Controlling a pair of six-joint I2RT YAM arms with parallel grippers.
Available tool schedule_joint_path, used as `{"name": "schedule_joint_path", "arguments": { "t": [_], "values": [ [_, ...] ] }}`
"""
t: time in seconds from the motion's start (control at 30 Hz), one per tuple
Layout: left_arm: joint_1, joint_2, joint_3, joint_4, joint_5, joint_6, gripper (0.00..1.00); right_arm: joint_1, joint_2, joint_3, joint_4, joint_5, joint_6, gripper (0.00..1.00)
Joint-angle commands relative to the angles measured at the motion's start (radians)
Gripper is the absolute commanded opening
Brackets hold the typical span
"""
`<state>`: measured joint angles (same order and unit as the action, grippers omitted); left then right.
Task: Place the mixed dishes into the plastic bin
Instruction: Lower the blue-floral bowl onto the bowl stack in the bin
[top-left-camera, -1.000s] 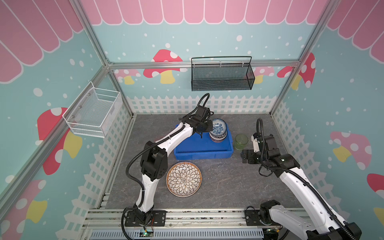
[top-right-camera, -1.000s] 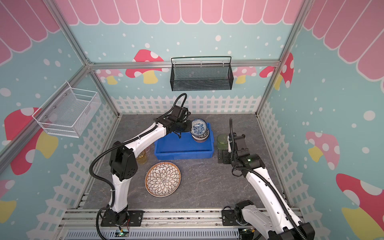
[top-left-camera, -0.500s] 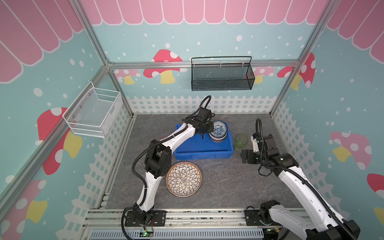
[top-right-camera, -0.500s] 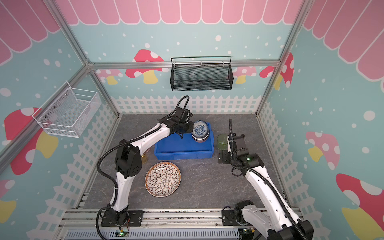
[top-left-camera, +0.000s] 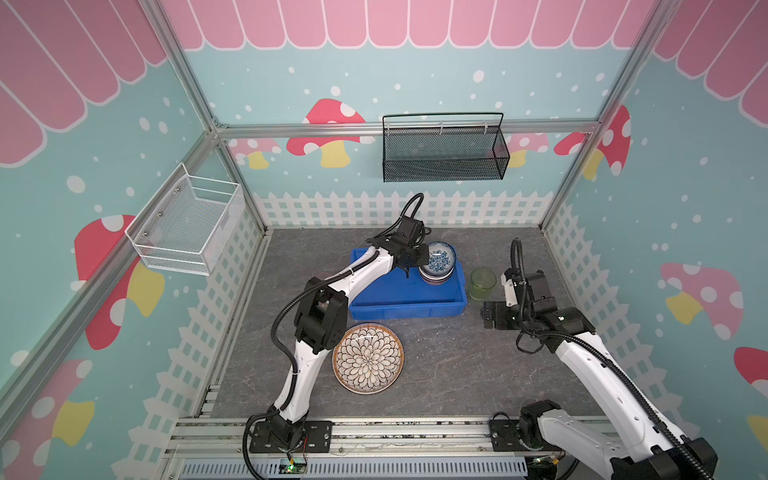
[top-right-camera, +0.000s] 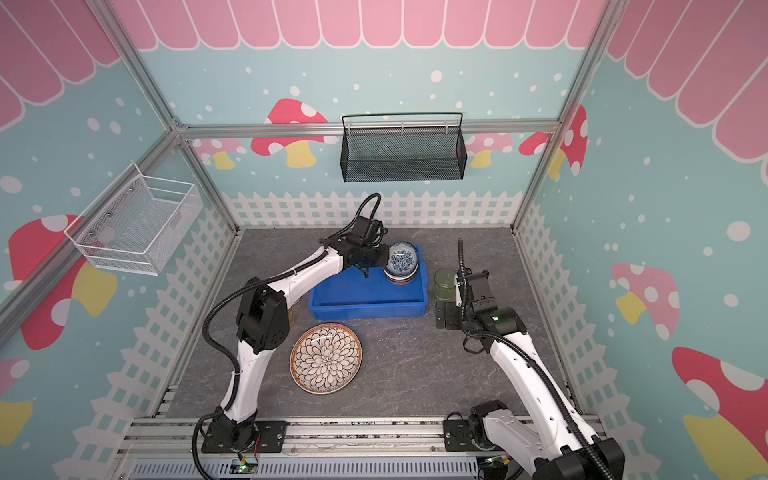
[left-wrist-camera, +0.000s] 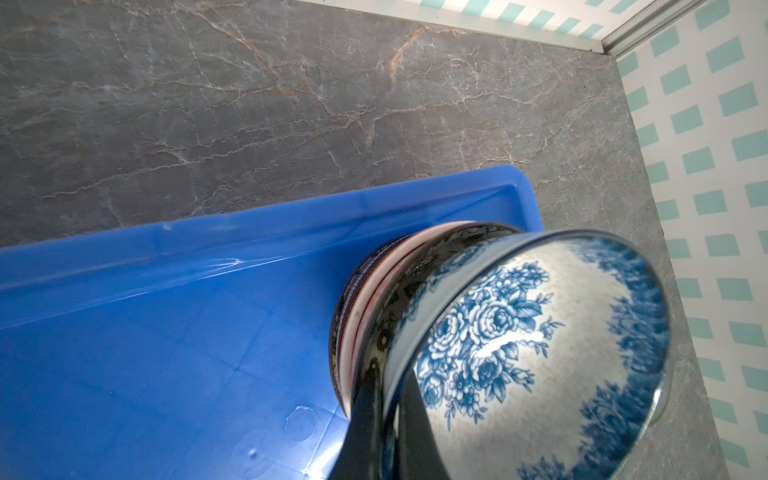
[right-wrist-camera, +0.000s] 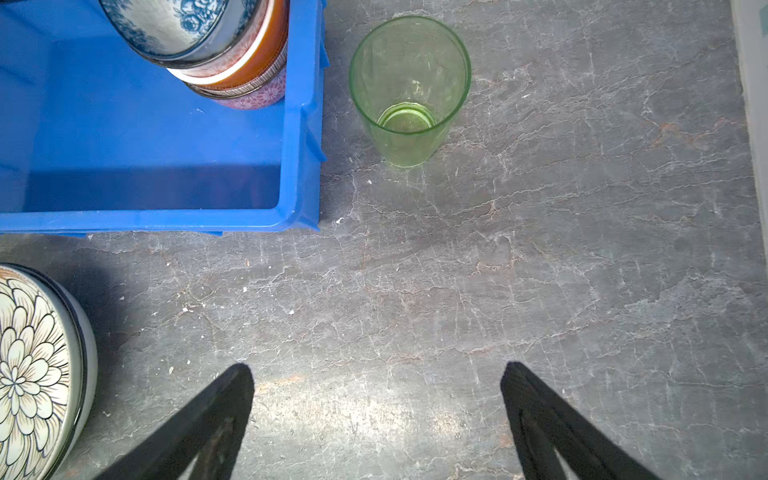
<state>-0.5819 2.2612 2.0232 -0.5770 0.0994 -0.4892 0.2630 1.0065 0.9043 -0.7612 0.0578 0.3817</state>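
1. The grey marbled counter (top-left-camera: 440, 374) carries all the dishes and the bin
2. The bright blue plastic bin (top-left-camera: 407, 310) sits toward the back middle of the counter; its floor is mostly bare and only its far right corner is filled
3. The brown-rimmed petal-pattern plate (top-left-camera: 368, 358) lies flat on the counter just in front of the bin, outside it and well apart from both pincers
4. A stack of small patterned bowls (top-left-camera: 433, 279) stands inside the bin's far right corner, close against its wall
5. The blue-flowered bowl (left-wrist-camera: 532, 357) sits tilted at the top of that stack; the left pincer (left-wrist-camera: 388, 432) is clamped tight on its rim, one finger inside and one outside
6. The translucent green cup (right-wrist-camera: 409, 89) stands upright on the counter just beside the bin's right wall, outside it; the right pincer (right-wrist-camera: 378, 374) hovers in front of it with jaws spread wide, holding nothing, and the cup is well ahead of its fingertips
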Motion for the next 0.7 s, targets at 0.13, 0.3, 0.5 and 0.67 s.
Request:
{"name": "schedule_joint_path", "arguments": {
  "t": [0.13, 0.3, 0.5, 0.67],
  "values": [
    [0.004, 0.01, 0.046, 0.029, 0.02, 0.008, 0.03, -0.013, 0.006, -0.016, 0.007, -0.012, 0.0, 0.97],
    [0.005, 0.011, 0.046, 0.028, 0.024, 0.008, 0.14, -0.016, 0.009, -0.018, 0.008, -0.018, -0.001, 0.97],
    [0.005, 0.012, 0.048, 0.029, 0.032, 0.003, 0.24, -0.019, 0.007, -0.02, 0.01, -0.02, -0.002, 0.97],
    [0.005, 0.014, 0.047, 0.029, 0.038, 0.0, 0.31, -0.021, 0.004, -0.021, 0.012, -0.022, -0.003, 0.97]
  ]
}}
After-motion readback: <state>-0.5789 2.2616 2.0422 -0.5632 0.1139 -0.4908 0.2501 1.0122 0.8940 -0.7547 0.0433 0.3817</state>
